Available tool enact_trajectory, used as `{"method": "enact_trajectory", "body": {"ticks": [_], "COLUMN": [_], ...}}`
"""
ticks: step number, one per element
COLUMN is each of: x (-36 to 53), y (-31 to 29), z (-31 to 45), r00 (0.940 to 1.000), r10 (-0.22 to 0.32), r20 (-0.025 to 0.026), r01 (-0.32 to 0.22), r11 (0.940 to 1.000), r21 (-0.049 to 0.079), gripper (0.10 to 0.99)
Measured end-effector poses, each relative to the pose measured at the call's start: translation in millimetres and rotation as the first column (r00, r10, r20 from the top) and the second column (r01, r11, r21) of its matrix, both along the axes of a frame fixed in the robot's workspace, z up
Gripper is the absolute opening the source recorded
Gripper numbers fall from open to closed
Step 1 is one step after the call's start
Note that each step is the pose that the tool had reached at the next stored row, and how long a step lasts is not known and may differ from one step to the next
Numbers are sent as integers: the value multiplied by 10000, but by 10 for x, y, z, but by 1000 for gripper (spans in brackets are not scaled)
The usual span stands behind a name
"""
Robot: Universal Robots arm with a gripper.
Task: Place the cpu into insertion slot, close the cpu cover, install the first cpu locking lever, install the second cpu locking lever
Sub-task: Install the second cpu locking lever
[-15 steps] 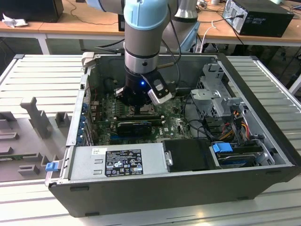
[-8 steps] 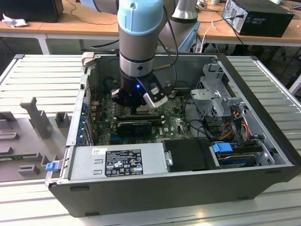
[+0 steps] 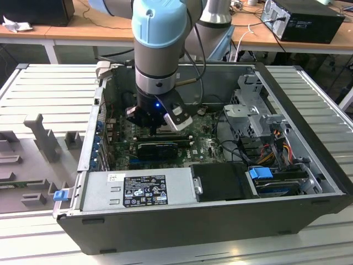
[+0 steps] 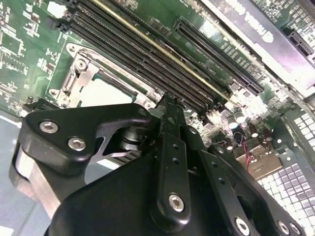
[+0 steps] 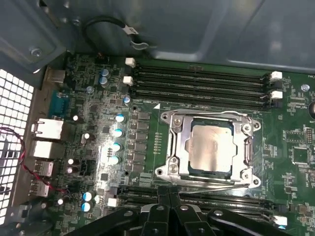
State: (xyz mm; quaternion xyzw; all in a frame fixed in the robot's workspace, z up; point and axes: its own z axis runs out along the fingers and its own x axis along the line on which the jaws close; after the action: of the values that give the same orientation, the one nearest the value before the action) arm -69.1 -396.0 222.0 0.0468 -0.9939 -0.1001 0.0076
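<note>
First wrist view: the cpu (image 5: 210, 148) sits in its socket on the motherboard (image 5: 147, 128), and the cpu cover (image 5: 173, 147) lies flat around it. The gripper (image 5: 170, 204) hovers just beside the socket's edge with its fingertips pressed together, holding nothing. A thin locking lever (image 5: 216, 183) runs along that edge; pressing it squarely down, without scraping the memory slots (image 5: 197, 83), seems wise.

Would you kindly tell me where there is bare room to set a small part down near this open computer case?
The pale ribbed metal table is bare beyond the dark case's wall at the exterior view's left, behind the grey moulded fixture. Inside is crowded: the black gripper over the green motherboard, cables, drive cages.
</note>
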Motion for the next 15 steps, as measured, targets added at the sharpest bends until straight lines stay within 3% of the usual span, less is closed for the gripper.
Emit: {"method": "enact_trajectory", "body": {"ticks": [4, 8, 15], "x": [-3, -4, -13], "y": [-1, -2, -3], "z": [-55, -149, -186], "r00": [10000, 10000, 10000], "r10": [5, 5, 5], "r20": [1, 0, 1], "r01": [-5, -5, -5], "r11": [9999, 9999, 9994], "r21": [132, 171, 332], "gripper": [106, 106, 106]}}
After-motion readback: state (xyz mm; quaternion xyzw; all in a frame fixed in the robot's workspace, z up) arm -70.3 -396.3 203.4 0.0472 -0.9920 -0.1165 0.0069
